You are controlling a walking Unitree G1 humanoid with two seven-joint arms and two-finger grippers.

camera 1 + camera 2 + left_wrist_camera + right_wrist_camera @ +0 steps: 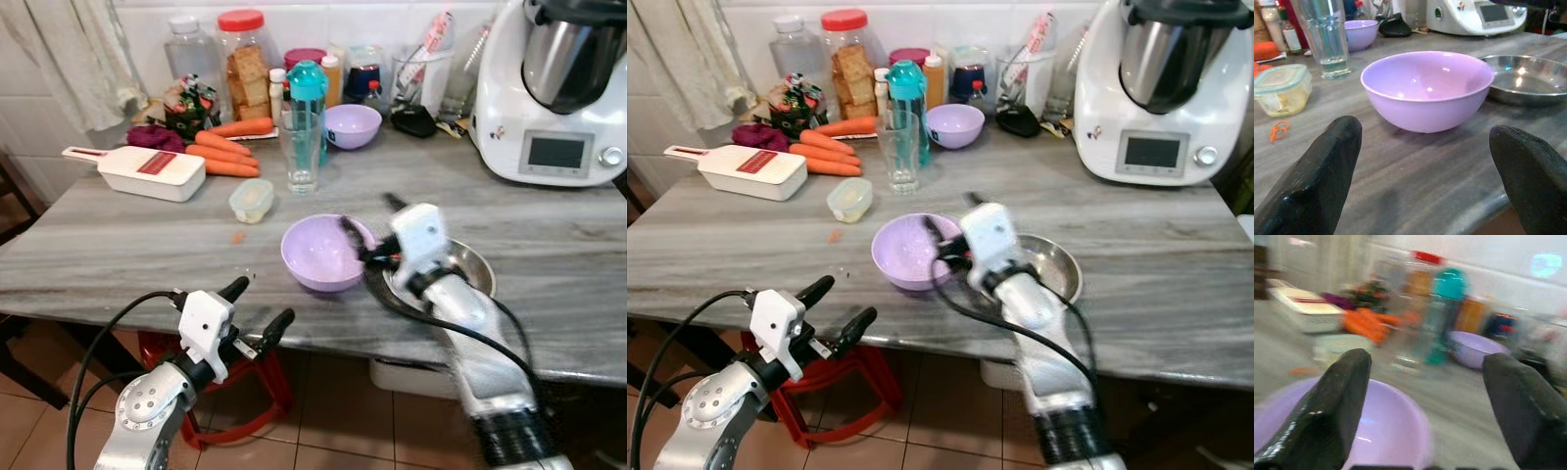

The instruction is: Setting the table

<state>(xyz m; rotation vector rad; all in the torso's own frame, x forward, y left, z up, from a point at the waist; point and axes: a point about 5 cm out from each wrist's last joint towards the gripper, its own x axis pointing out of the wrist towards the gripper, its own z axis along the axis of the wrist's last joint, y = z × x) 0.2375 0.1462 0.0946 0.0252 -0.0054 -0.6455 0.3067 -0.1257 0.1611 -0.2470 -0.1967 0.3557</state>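
Lavender plastic bowl [321, 253], nothing in it, sits near the grey counter's [118, 245] front edge, close beside a bare shiny steel plate [468, 266]. Right gripper [370, 227] spread wide over its rim; left gripper [257, 309] hangs open over the edge.

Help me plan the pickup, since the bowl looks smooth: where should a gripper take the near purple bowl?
Judging by its upright, open pose, pinch the thin rim of the purple bowl, one finger inside, from above on the bare front edge; the steel plate crowds its right.
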